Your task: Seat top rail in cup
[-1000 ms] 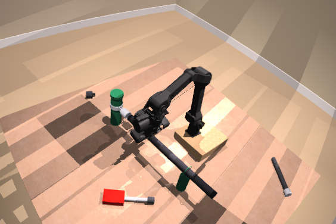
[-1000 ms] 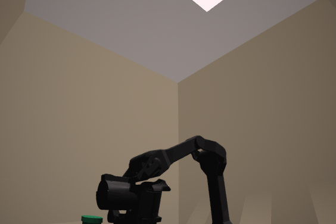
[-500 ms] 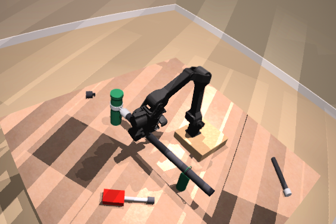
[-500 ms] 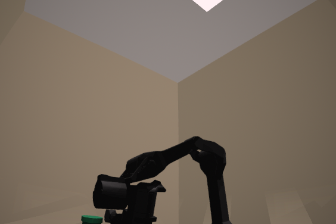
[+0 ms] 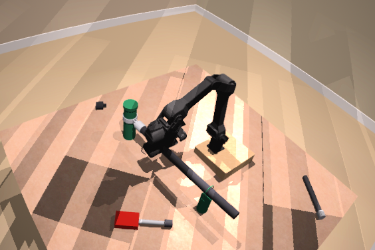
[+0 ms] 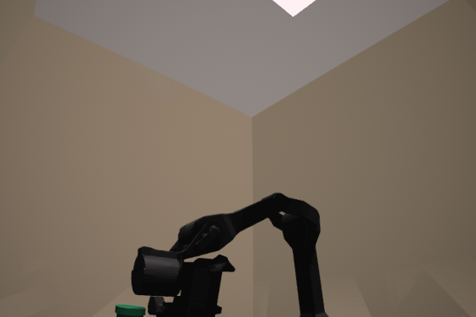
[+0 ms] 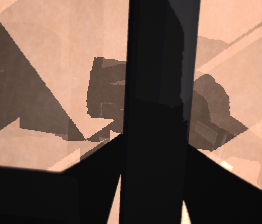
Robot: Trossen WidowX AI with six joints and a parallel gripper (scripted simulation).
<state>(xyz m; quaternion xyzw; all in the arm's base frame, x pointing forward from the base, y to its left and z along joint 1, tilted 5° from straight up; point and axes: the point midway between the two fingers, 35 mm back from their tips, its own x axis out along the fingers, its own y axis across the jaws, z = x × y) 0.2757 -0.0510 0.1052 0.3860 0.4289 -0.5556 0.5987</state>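
The dark grey rail (image 5: 189, 171) (image 7: 157, 75) slants from the big green post (image 5: 129, 133) down to the front right, through the loop cap (image 5: 212, 187) on the short green post. The light grey brace band (image 5: 129, 120) sits around the big post a little below its green cap (image 5: 130, 104) (image 6: 130, 310). The light grey rail-end cup (image 5: 139, 125) points at my gripper, and the rail's dark end meets its mouth; how deep it sits cannot be told. My gripper (image 5: 157, 148) (image 7: 149, 141) is shut on the rail close to the cup; the arm partly hides it.
The arm's wooden base block (image 5: 233, 157) is right of the rail. A red block (image 5: 127, 220) with a light grey, dark-tipped rod lies at the front. A dark rod with a grey end (image 5: 312, 194) lies far right. A small black piece (image 5: 100, 105) lies behind the big post.
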